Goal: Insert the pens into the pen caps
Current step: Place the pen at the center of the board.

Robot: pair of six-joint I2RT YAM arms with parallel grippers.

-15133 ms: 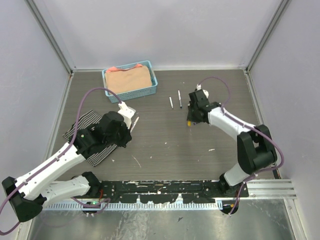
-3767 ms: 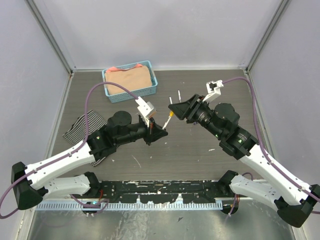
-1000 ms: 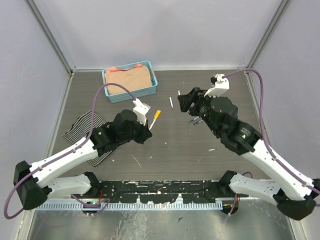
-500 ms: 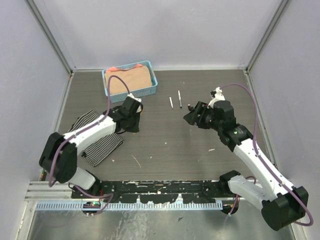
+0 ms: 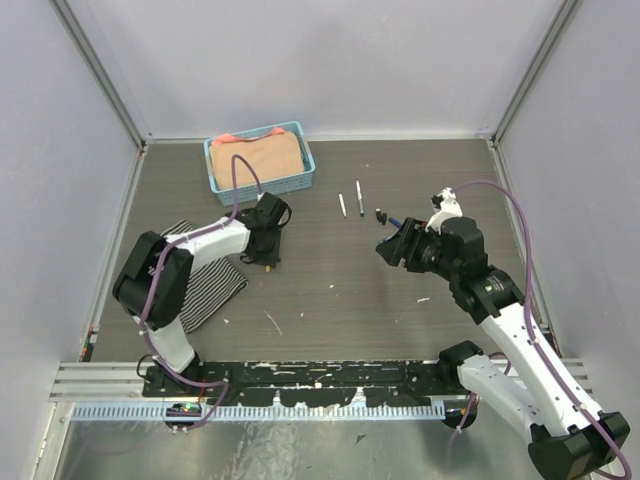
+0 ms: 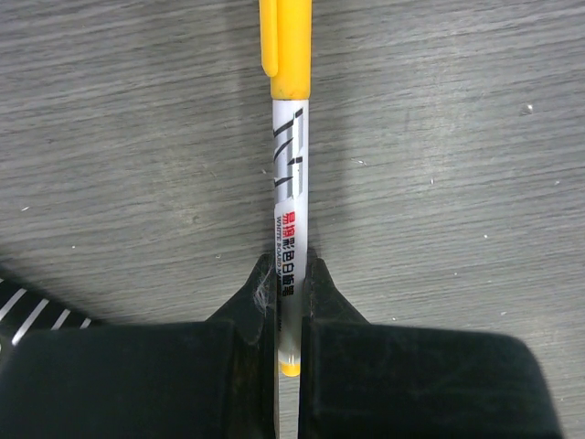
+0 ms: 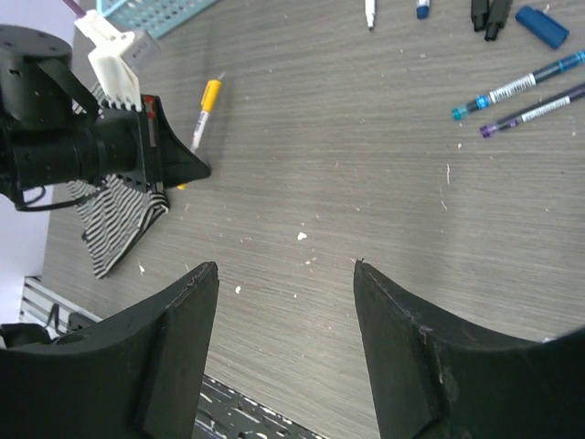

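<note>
Left wrist view: the left gripper [image 6: 291, 274] is seen clenched on the tail end of a thin white marker pen [image 6: 289, 183] printed with black and red lettering. A short yellow plastic cap [image 6: 285, 46] is already seated on its far end. The pen is held low and flat over the grey wood-grain table [image 6: 457, 137]; whether it touches the surface cannot be told. Just beside this gripper, toward the near left, a black-and-white striped cloth [image 5: 205, 285] is spread.

On the other side, the right gripper [image 7: 281, 266] is held above the table with its jaws spread and nothing between them. Beyond it lie a blue pen and a purple pen, each with a white label, side by side and uncapped. Past these are a loose blue tube cap [image 7: 541, 26] and black caps [image 7: 484, 14], with two more white pens [image 5: 341, 204] farther left. A blue plastic mesh basket [image 5: 290, 184] stands at the far edge.

One pen is judged finished and in the step of being set down. Next, it would have to be released. A bare pen and its matching cap would then have to be taken up, one per arm, and lined up end to end.
</note>
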